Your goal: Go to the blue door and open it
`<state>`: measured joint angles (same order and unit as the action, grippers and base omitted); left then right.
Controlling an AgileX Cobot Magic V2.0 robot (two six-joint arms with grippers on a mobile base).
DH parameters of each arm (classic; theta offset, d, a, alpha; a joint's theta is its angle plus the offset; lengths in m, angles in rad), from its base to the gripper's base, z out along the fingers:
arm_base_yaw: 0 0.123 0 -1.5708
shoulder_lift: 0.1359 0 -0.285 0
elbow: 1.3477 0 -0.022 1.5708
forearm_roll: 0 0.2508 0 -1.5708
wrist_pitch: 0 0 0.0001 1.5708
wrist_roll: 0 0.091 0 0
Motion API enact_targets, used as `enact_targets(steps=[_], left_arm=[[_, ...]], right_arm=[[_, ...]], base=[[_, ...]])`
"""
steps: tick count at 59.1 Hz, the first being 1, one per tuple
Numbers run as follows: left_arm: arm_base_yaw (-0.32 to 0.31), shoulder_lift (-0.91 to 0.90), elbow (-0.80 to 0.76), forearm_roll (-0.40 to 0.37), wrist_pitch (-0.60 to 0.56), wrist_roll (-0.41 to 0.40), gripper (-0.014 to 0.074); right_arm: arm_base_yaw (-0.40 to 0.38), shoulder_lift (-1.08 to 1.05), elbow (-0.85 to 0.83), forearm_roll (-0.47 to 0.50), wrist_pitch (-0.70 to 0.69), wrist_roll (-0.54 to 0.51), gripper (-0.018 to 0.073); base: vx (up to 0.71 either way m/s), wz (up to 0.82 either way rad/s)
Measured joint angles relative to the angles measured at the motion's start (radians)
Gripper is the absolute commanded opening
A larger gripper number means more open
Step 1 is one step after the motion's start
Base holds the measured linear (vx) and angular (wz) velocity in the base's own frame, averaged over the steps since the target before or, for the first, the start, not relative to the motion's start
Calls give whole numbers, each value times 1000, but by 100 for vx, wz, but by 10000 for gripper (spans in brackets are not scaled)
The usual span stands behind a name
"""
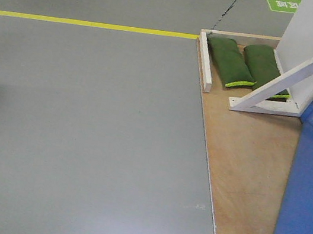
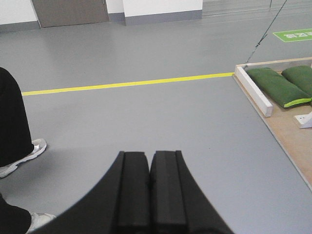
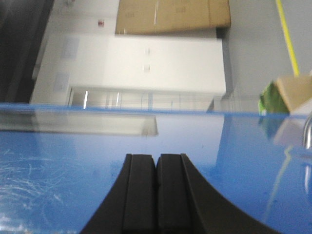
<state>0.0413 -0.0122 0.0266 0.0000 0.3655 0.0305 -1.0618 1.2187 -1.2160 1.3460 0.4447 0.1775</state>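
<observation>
The blue door stands at the far right on the wooden platform, its glossy face close in front of the right gripper, whose pads are pressed together with nothing between them. The left gripper is pinched closed too, empty, over grey floor facing the yellow line. Green sandbags lie beside the white brace.

Left fingers and right fingers: matte black, curved outer flanks

The blue door runs off the right edge — its handle only a blurred sliver.
</observation>
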Motion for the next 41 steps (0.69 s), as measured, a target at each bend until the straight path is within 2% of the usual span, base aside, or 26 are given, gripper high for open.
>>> enact_targets(steps=[12,19,29,41], left_arm=[[0,0,0,0,0,0,70],[0,0,0,0,0,0,70],[0,0,0,0,0,0,70],[0,0,0,0,0,0,70]], right_arm=[[8,0,1,123,226,-5,6],[52,0,1,149,302,-5,6],[198,3,1,163,246,-1,6],[425,30,-1,187,65,-1,6]], base=[[0,0],[0,0],[0,0],[0,0]])
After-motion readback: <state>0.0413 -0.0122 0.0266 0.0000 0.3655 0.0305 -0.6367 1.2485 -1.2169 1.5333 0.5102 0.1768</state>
